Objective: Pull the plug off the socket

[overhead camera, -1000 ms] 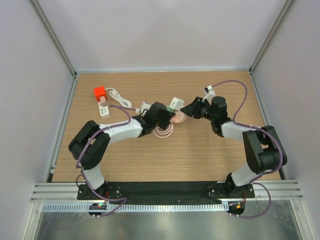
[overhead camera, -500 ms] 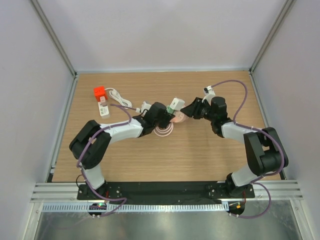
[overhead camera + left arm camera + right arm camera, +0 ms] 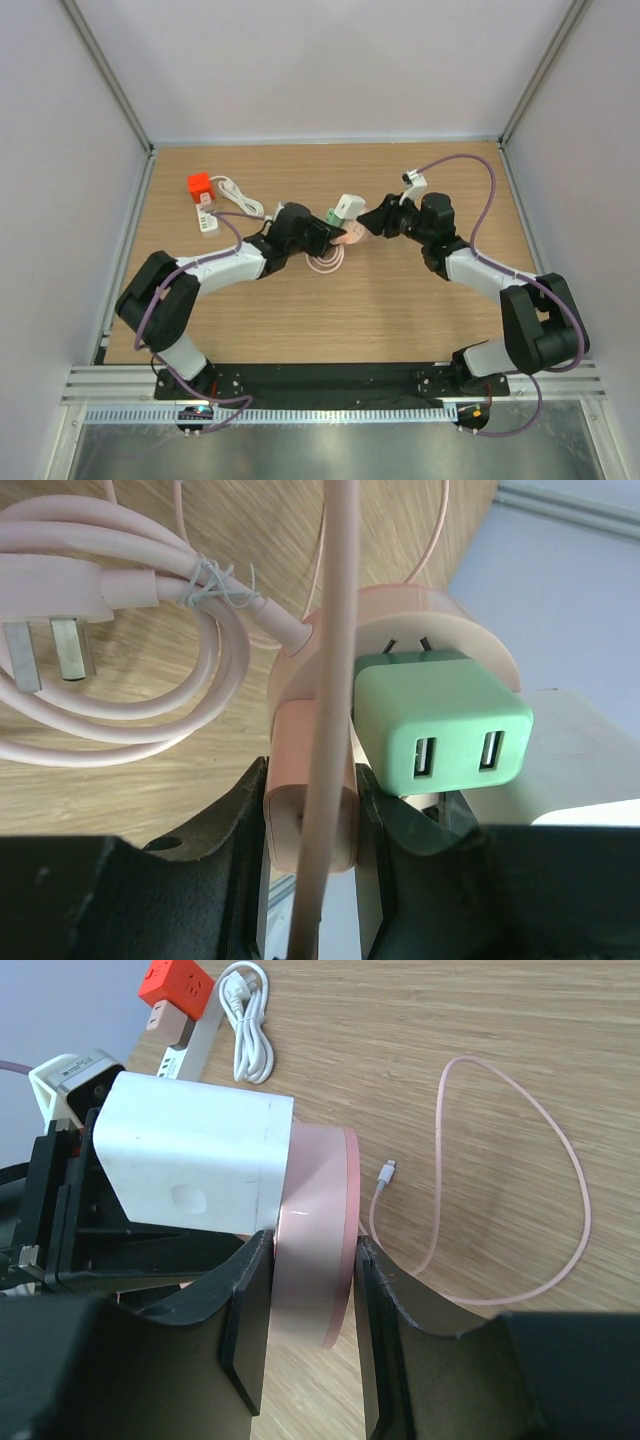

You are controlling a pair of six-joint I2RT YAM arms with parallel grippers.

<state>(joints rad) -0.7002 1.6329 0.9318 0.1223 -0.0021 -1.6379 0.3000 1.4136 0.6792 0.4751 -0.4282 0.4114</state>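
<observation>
At the far left of the table [image 3: 420,310], a red cube adapter [image 3: 198,185] was seen at the end of a white power strip [image 3: 205,214], with a bundled white cable [image 3: 235,193] lying just beside them. Near the table's middle, the left gripper [image 3: 312,825] was found clamped on the pink plug [image 3: 283,820], one finger pressed against each of its sides. That plug was seated in the face of the round pink socket [image 3: 400,620], and a pink cord [image 3: 337,630] was seen running across the front of both. A green USB charger [image 3: 440,725] was plugged into the same face, just beside the gripped plug. A coiled pink cable [image 3: 205,670], tied with a wire twist and ending in a flat-pronged plug [image 3: 50,645], hung in the air from the socket.

The socket was held off the table between the two arms. Its rim was pinched by the right gripper [image 3: 312,1305], whose fingers were closed on the disc's two flat faces. A white adapter [image 3: 190,1165] was seen standing out from the socket's face on the side turned to the left arm. In the right wrist view, a thin pink charging cable [image 3: 587,1215] lay looped on the table to the right.
</observation>
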